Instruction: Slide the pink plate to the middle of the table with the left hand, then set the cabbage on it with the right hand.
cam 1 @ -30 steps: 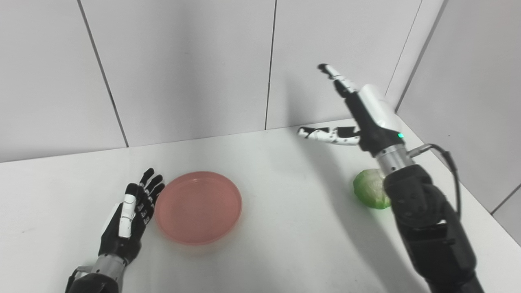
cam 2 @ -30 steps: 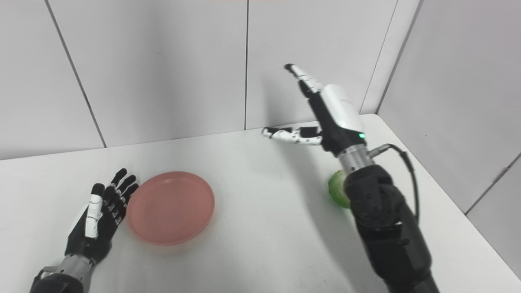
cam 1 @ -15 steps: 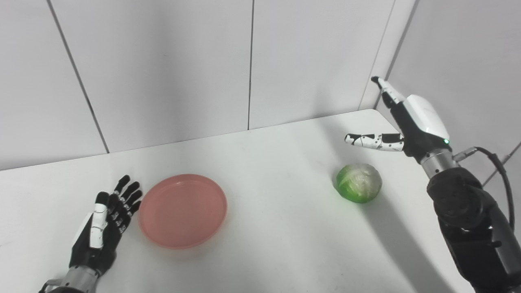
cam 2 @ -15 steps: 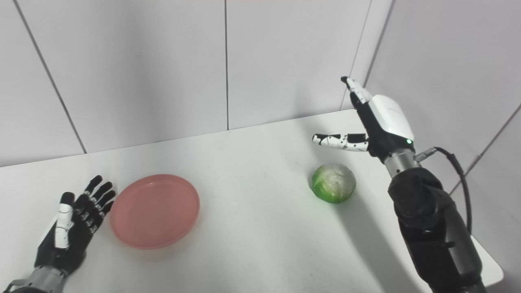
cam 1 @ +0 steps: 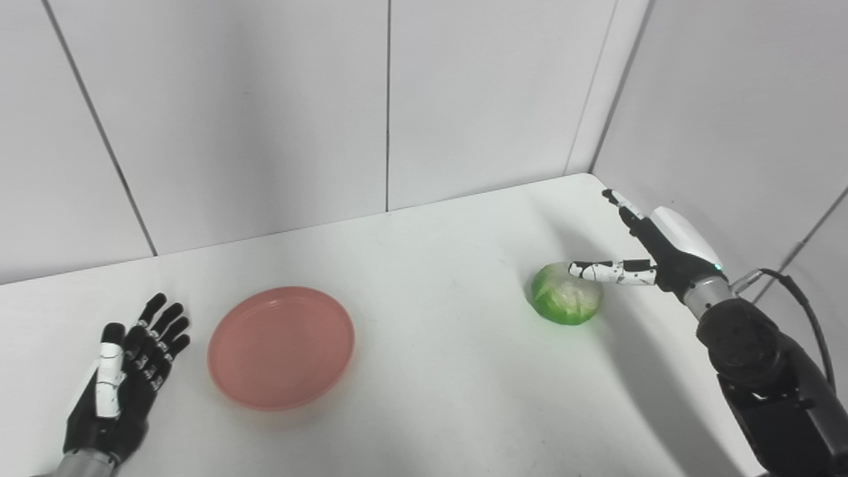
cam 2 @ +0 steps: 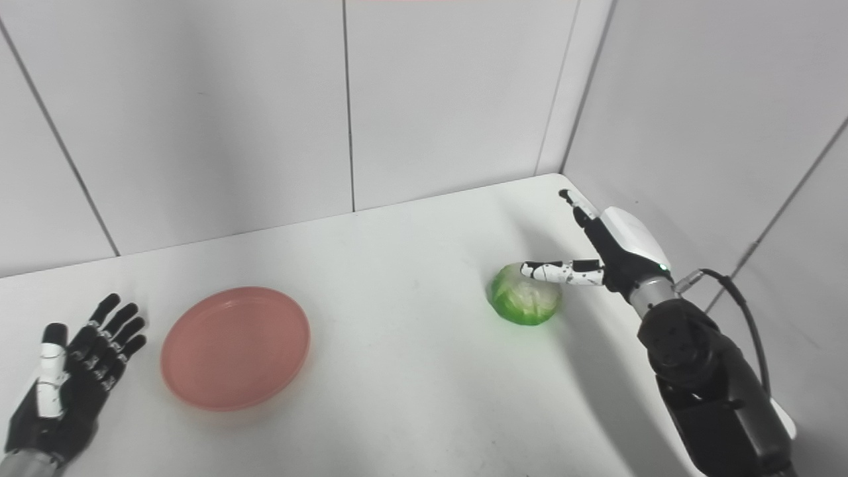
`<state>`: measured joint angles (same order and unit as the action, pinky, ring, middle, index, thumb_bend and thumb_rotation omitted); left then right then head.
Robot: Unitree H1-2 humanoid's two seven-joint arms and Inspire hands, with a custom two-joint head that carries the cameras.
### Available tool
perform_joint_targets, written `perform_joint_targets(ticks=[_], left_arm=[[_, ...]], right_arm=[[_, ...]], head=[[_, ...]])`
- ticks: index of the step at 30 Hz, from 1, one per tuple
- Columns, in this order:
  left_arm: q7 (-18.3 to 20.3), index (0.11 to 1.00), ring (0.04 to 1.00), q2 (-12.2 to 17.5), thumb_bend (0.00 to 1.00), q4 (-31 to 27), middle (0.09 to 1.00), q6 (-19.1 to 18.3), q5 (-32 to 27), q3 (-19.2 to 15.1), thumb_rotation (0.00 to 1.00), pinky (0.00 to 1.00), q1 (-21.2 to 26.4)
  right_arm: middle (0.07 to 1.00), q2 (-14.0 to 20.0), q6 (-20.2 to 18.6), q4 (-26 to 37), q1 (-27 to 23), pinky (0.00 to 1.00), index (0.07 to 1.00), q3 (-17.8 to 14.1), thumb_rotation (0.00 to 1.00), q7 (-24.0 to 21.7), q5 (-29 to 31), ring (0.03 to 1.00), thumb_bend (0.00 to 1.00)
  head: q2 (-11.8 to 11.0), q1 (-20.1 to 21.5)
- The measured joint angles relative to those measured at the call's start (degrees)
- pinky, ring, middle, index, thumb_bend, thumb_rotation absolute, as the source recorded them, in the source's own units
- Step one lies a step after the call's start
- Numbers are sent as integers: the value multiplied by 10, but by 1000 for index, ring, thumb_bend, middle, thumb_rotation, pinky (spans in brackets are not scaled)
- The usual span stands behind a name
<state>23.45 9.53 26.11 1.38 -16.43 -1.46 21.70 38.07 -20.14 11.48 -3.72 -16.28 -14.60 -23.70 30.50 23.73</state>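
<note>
On the white table, seen from the left eye, the pink plate lies left of centre with the left hand just beside its left rim, apart from it, palm up, fingers spread and empty. It looks set back there so that the plate is left clear. The cabbage sits well to the right, near the table's right edge. The right hand is open beside it, thumb reaching over the top of the cabbage and fingers pointing toward the back corner, probably ready to close around it.

In the right eye view, bare tabletop runs between plate and cabbage, leaving free room for a carry. The right edge and the corner wall stand close behind the right hand, so room is tight there. Whether the thumb touches the cabbage cannot be told.
</note>
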Motion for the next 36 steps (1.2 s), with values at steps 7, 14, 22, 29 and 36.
perform_joint_targets(ticks=[7, 14, 22, 29, 36], left_arm=[[2, 943, 955, 1, 854, 10, 951, 7, 0, -1, 986, 963, 4], [0, 944, 952, 1, 847, 9, 948, 6, 0, -1, 981, 961, 3], [1, 944, 955, 1, 857, 9, 952, 6, 0, 0, 977, 964, 3], [2, 942, 950, 2, 856, 9, 947, 7, 0, 0, 970, 957, 3], [1, 939, 951, 2, 860, 8, 944, 7, 0, 0, 972, 960, 2]], right_arm=[[971, 0, 5, -53, -8, 852, 970, 9, 584, 15, 15, 954, 1000], [962, 2, 5, -62, -12, 864, 965, 31, 575, 15, 17, 950, 1000], [961, 14, 2, -62, -29, 855, 966, 59, 562, 6, 13, 941, 1000], [970, 15, -2, -64, -35, 865, 967, 73, 546, -5, 17, 955, 1000], [984, 15, -4, -82, -52, 882, 984, 84, 515, -13, 28, 969, 1000]], head=[[4, -1], [7, 1], [10, -1], [10, -1], [13, -3]])
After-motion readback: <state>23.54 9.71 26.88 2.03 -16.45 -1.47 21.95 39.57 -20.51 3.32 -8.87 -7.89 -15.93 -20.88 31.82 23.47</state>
